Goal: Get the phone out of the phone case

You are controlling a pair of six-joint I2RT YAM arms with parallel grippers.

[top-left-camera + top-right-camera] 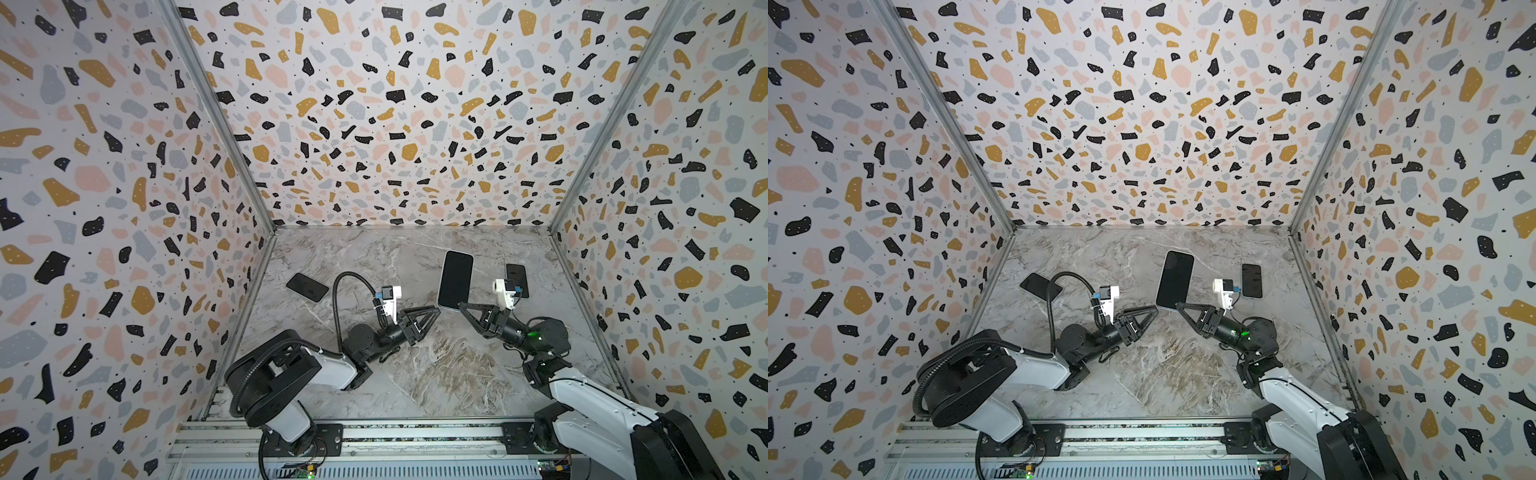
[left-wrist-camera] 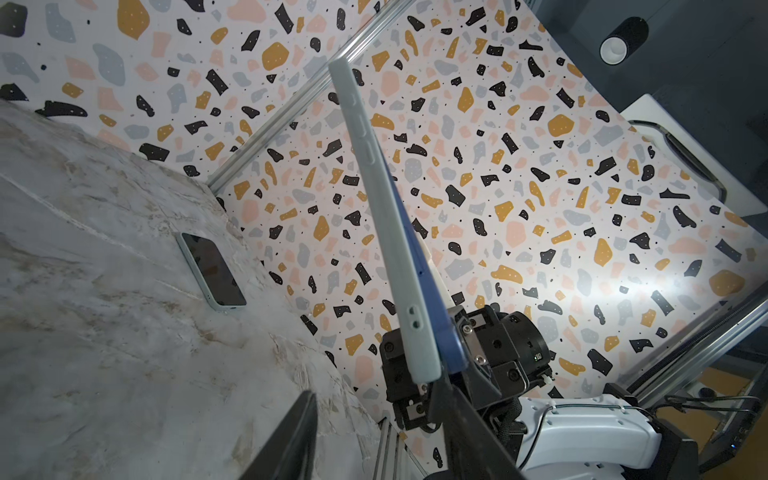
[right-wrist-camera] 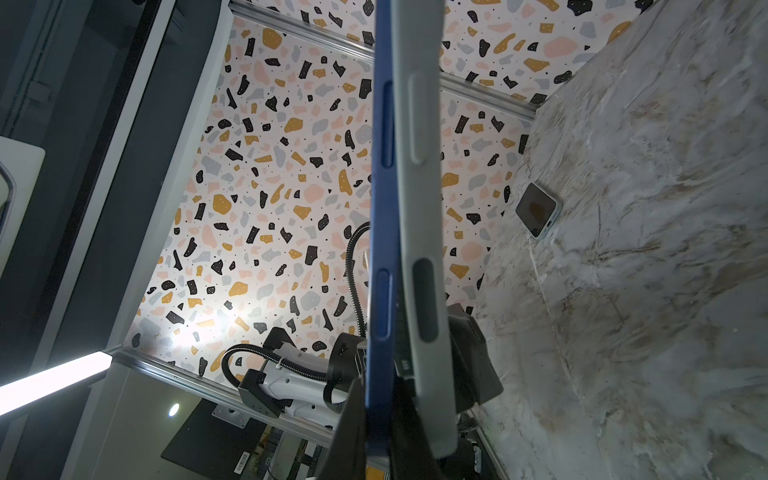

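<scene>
**Right wrist view: case parted from phone at the gripped end**

Seen edge-on, the phone (image 3: 380,208) is recorded as a slim, glossy blue slab with recessed side buttons. The phone case (image 3: 419,187) is noted as a matte, pale grey-green shell, soft-looking, with moulded button bumps and rounded corners. At the gripped end the case is bowed away from the phone and a dark gap is left between them. Farther along, the two lie together. The table (image 1: 415,374) is surfaced in a veined grey marble pattern.

In both top views the phone is held clear of the table, its dark screen turned toward the camera. Its near end is pinched by the right gripper (image 1: 462,307). One black finger appears to be set between phone and case. The left gripper (image 1: 434,311) is noted with jaws apart, its tips just beside the phone's near corner. Contact cannot be told.
</scene>
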